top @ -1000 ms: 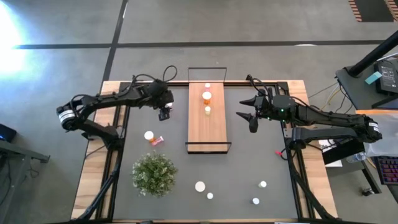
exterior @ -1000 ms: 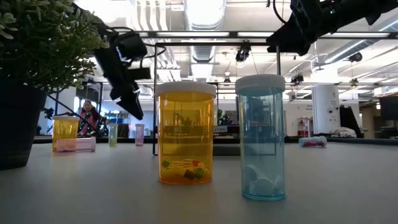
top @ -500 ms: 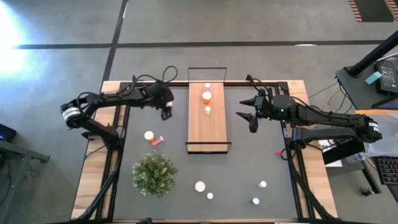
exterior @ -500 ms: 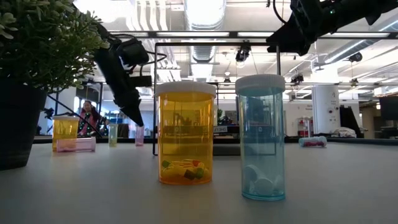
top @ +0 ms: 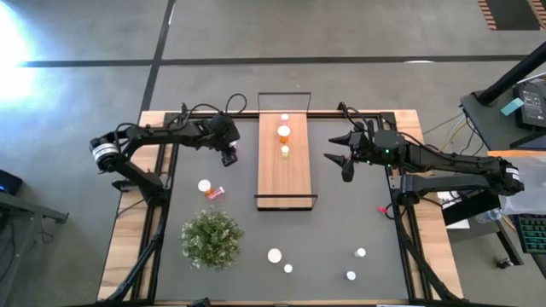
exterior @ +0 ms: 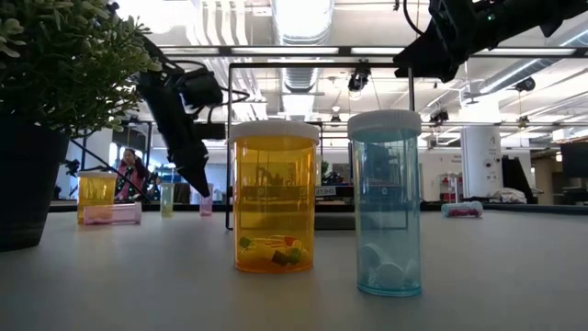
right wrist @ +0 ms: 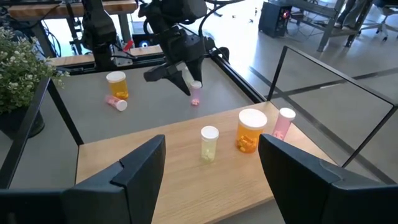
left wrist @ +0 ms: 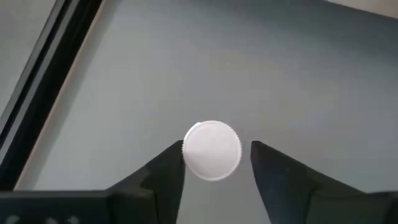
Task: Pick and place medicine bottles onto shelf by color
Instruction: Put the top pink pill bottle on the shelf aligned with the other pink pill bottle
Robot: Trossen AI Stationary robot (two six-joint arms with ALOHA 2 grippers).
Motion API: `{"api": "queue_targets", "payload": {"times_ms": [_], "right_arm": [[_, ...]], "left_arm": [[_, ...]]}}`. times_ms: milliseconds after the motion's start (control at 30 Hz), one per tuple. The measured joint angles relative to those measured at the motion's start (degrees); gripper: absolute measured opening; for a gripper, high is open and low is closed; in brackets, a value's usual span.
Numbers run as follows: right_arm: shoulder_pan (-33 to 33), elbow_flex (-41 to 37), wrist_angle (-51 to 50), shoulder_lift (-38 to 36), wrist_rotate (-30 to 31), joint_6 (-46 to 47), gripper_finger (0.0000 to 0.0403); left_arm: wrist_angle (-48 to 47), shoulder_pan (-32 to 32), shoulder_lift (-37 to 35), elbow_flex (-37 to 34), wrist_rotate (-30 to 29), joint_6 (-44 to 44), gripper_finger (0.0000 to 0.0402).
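A small pink bottle [right wrist: 195, 93] with a white cap [left wrist: 212, 150] stands on the dark mat left of the shelf [top: 284, 175]. My left gripper [top: 229, 157] reaches down over it, open, with one finger on each side of the cap. A pink bottle [top: 285, 118], an orange one [top: 283, 132] and a pale one [top: 285, 151] stand on the shelf's far half. My right gripper [top: 338, 165] hangs open above the mat, right of the shelf, with nothing in it. My left gripper comes at the pink bottle slanting down from above, its fingers on either side of the white cap's rim [left wrist: 186, 149]. One finger [left wrist: 171, 171] shows right at the rim. The other [left wrist: 264, 165] stands off by a small gap. Whether either touches, I cannot tell.
An upright orange bottle [top: 205, 185] and a pink one lying on its side [top: 215, 193] are on the mat's left part. A bushy plant [top: 211, 239] stands near the left front. Several more bottles [top: 274, 255] are near the front edge. A black wire frame [top: 285, 95] closes the shelf's far end.
My left gripper has sunk toward the pink bottle on the mat and now stands low around its cap. The bottle has not moved.
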Motion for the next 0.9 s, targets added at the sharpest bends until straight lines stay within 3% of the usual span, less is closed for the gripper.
{"api": "queue_targets", "payload": {"times_ms": [333, 600, 900], "right_arm": [[-0.01, 0.0, 0.02, 0.0, 0.01, 0.0, 0.0249], [0.0, 0.0, 0.02, 0.0, 0.02, 0.0, 0.0249], [-0.01, 0.0, 0.02, 0.0, 0.02, 0.0, 0.0249]], "left_arm": [[0.28, 0.0, 0.04, 0.02, 0.0, 0.0, 0.0098], [0.42, -0.02, 0.04, 0.69, 0.62, -1.56, 0.0092], [0.44, -0.13, 0.02, 6.98, 2.56, -4.83, 0.0091]]}}
